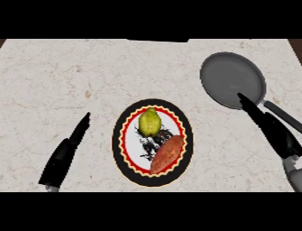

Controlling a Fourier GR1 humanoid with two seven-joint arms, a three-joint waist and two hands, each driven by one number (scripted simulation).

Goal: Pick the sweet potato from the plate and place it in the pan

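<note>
An orange-red sweet potato [167,154] lies on the lower right part of a black-rimmed patterned plate [121,140] at the middle of the counter. A grey pan [231,79] sits at the back right, its handle [293,122] running toward the front right. My right hand [271,129] stretches with straight fingers between plate and pan, its fingertips over the pan's near rim; it holds nothing. My left hand [65,155] rests open, left of the plate, fingers pointing away.
A yellow-green fruit [150,122] shares the plate, on its upper part. The marble counter [60,81] ends at dark wood at the far left and right corners.
</note>
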